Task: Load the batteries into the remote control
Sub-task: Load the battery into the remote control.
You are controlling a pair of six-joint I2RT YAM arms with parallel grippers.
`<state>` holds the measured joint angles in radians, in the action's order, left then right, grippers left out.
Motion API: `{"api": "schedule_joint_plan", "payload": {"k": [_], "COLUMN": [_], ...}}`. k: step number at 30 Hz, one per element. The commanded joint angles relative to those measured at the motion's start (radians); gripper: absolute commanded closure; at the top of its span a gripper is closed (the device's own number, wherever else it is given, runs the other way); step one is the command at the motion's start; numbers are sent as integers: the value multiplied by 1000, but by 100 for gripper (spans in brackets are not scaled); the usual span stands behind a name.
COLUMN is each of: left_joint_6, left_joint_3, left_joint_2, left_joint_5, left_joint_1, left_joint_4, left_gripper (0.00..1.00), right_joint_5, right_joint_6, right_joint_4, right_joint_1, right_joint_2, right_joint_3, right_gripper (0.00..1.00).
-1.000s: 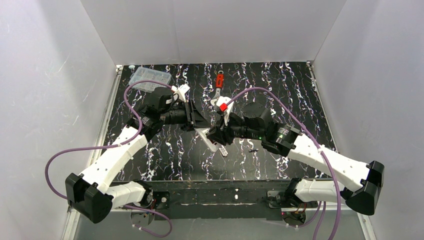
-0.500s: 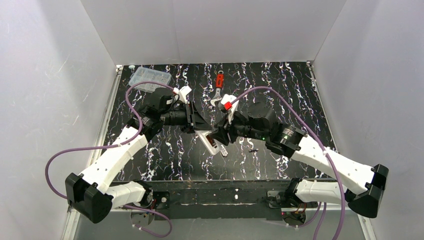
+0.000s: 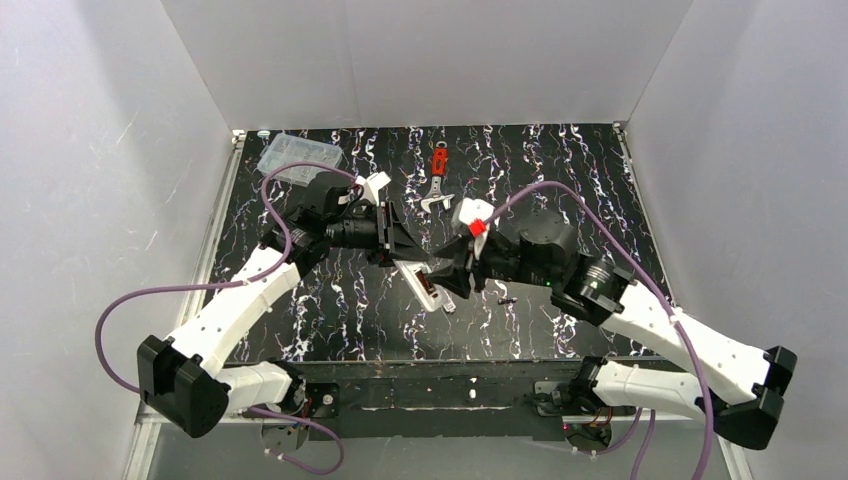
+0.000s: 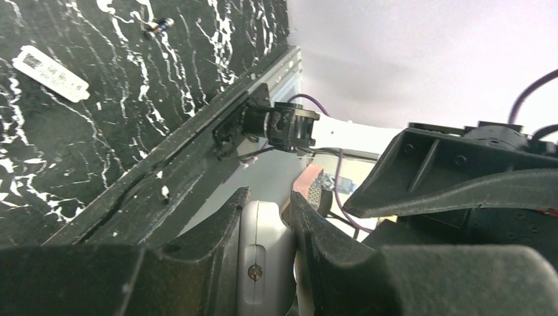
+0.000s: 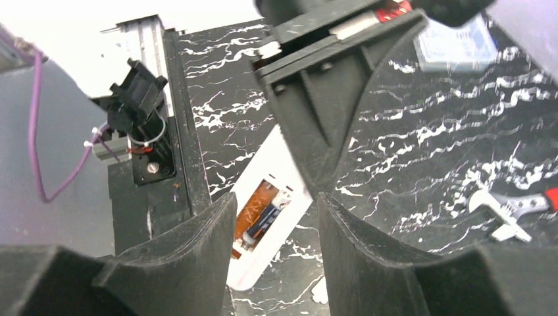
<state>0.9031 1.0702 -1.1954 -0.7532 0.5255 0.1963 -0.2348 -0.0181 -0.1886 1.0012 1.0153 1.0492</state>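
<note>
The white remote control point(image 3: 424, 284) hangs tilted above the table, back side up, with my left gripper point(image 3: 404, 257) shut on its upper end. The left wrist view shows the remote's end point(image 4: 262, 253) pinched between the fingers. In the right wrist view its reddish recess point(image 5: 253, 201) lies open, and one dark battery point(image 5: 266, 221) sits inside. My right gripper point(image 3: 449, 278) stands open just right of the remote, nothing between its fingers point(image 5: 197, 263). Another small battery point(image 3: 506, 299) lies loose on the table to the right.
A small white rectangular piece point(image 3: 447, 301) lies under the remote's lower end. A red-handled wrench point(image 3: 437, 180) lies behind the grippers and a clear plastic box point(image 3: 298, 158) stands at the back left. The table's near edge point(image 4: 191, 141) is close.
My right gripper has opened and drawn back to the right, away from the remote. The left gripper keeps its hold on the remote, barely shifted.
</note>
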Motion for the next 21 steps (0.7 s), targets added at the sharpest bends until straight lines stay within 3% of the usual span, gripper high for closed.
{"api": "schedule_joint_plan", "payload": {"k": [1,5,11,17,21], "left_joint_6": [22,17,-2,-147,-155], "left_joint_3": [53,48,53,110,113], "left_joint_2": [2,7,-6,-14,-17], "left_joint_5": [-156,-224,-315,-299,-286], "left_joint_1": [2,6,53,114,116], "left_joint_4": [38,61,72,-111,-129], "left_gripper": [100,100,100,100,100], "right_joint_5": [-144,-203,-224,-198,-203], "right_joint_6": [-216,-346,-374,-361,-339], "right_joint_4": [25,-4,-12,49,105], "right_joint_1": [-2,-2,-1,-2,0], "right_joint_2": [-94,-156,-180,-183,-191], "right_joint_3": [-32,-67,-67,-86,-107], "right_gripper": [43,43,45,46,49]}}
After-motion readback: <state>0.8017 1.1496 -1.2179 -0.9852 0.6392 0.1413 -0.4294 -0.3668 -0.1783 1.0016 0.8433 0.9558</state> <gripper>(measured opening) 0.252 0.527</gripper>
